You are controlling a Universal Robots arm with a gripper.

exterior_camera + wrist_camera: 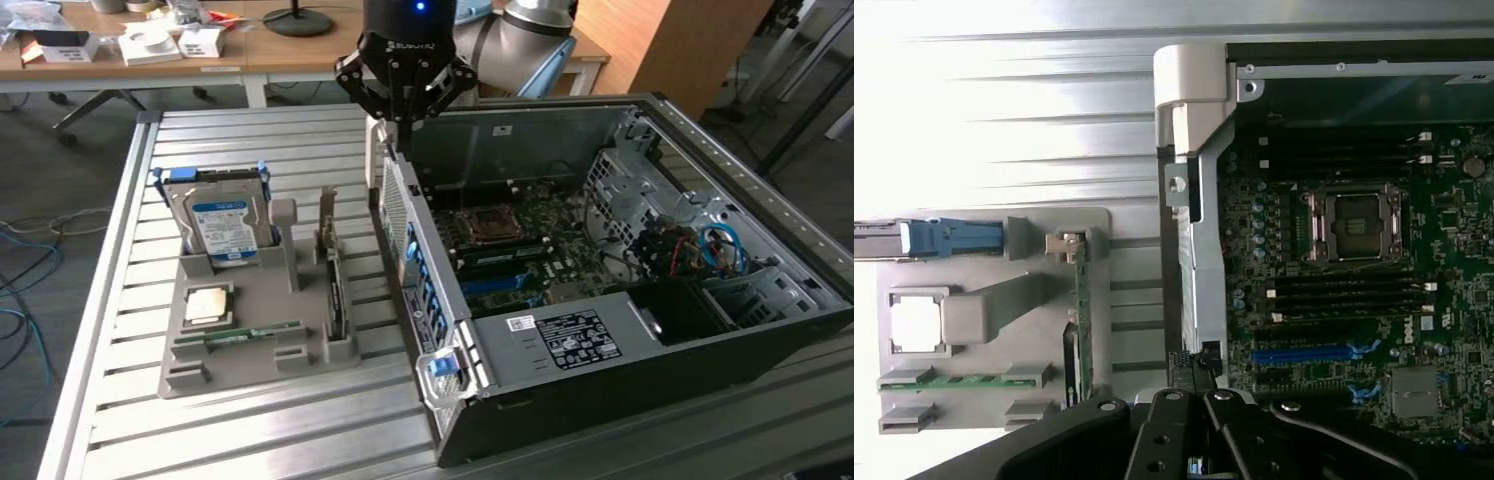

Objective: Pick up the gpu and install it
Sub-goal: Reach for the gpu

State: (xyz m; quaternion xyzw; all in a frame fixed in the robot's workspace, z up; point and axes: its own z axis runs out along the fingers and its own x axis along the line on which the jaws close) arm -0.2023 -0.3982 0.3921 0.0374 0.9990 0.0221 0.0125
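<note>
While the gpu (pixel 334 290) stands on its long edge in a slot of the grey moulded tray (pixel 187 375), it reads as a thin green board seen edge-on, with its silver bracket at the twelve o'clock end in the exterior view. In the wrist view the gpu (pixel 1082 325) is a narrow green strip. In the same tray, at ten o'clock from the card, a silver hard drive (pixel 224 228) with a blue label stands upright between blue rails. At nine o'clock a square, metal-capped processor (pixel 207 303) lies flat in its pocket, and at eight o'clock lies a narrow green memory stick (pixel 240 332). At three o'clock, just beside the tray, rises the perforated rear wall of the open computer case (pixel 561 340), made of light grey sheet metal. That wall stands between the card and the motherboard (pixel 534 230), which carries a square socket, black memory slots and blue slots. The gripper (pixel 396 118), black and glossy, hangs near one o'clock from the card, above the far end of that wall. Its jaws are closed with nothing seen between them. The wrist view shows the gripper (pixel 1199 395) as dark linkages over the case edge. Everything rests on a ribbed aluminium table (pixel 267 440), and a wooden desk (pixel 267 55) lies at twelve o'clock.
</note>
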